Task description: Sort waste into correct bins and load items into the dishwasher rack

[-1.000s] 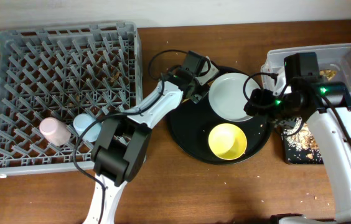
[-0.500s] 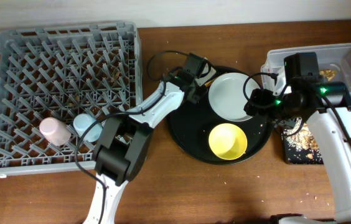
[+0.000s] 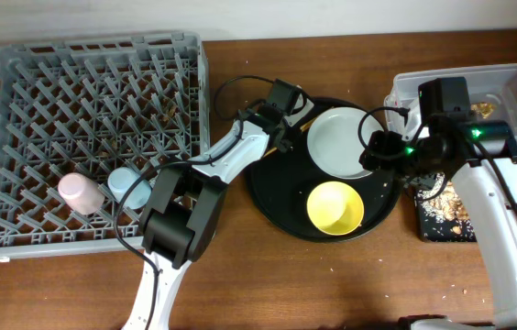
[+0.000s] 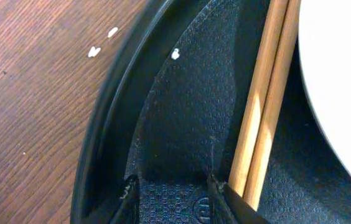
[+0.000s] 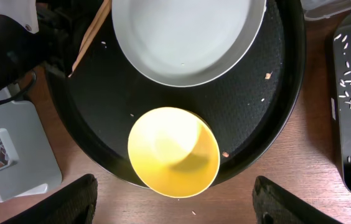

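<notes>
Two wooden chopsticks (image 4: 261,106) lie on the large round black tray (image 3: 277,188), beside the pale plate (image 3: 339,142). My left gripper (image 4: 172,186) is open and low on the tray floor. Its right finger is just left of the chopsticks, with nothing between the jaws. In the overhead view the left gripper (image 3: 283,124) is at the tray's upper left. My right gripper (image 5: 175,208) is open wide and empty, high above the yellow bowl (image 5: 173,152). The bowl (image 3: 335,207) sits at the tray's front. The pink cup (image 3: 80,192) and light-blue cup (image 3: 128,186) are in the grey rack (image 3: 20,82).
The clear tub (image 3: 515,78) stands at the far right, with the shallow black tray (image 3: 446,215) holding rice-like bits in front of it. Small crumbs dot the round tray and the wooden table. The rack's corner (image 5: 7,155) lies left of the round tray.
My left wrist has shifted very slightly over the tray's edge. The right arm, plate and bowl have not moved.
</notes>
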Available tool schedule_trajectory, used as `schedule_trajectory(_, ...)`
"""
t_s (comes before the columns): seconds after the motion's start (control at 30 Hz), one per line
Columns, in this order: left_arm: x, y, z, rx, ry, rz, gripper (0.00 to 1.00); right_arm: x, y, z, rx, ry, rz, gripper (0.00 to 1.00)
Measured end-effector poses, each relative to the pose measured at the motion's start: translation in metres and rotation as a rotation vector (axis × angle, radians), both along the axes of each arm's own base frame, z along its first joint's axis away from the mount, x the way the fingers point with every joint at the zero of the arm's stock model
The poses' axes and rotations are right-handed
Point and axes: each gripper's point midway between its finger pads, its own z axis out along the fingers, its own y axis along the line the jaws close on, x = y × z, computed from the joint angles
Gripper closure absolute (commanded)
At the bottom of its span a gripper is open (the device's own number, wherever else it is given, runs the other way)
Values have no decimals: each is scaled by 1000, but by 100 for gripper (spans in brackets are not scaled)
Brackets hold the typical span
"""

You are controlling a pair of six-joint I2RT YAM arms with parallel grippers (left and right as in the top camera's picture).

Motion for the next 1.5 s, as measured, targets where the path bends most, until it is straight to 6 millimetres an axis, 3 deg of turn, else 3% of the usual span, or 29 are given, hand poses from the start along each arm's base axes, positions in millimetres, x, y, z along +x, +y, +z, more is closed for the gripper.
schedule_trajectory(0.2,-8,5,1,23,38,-1,59,0,0,0,0,0,0,19)
schedule_trajectory(0.37,-13,2,26,-1,28,-13,59,0,0,0,0,0,0,20)
schedule_trajectory(0.83,-29,1,-2,13,120,-37,59,0,0,0,0,0,0,19)
schedule_trajectory(1.1,-35,5,0,35,157,-34,54,0,0,0,0,0,0,20)
schedule_trajectory(1.23,-26,0,12,16,125,-35,54,0,0,0,0,0,0,19)
schedule_trajectory(1.5,-16,0,11,24,81,-18,55,0,0,0,0,0,0,20)
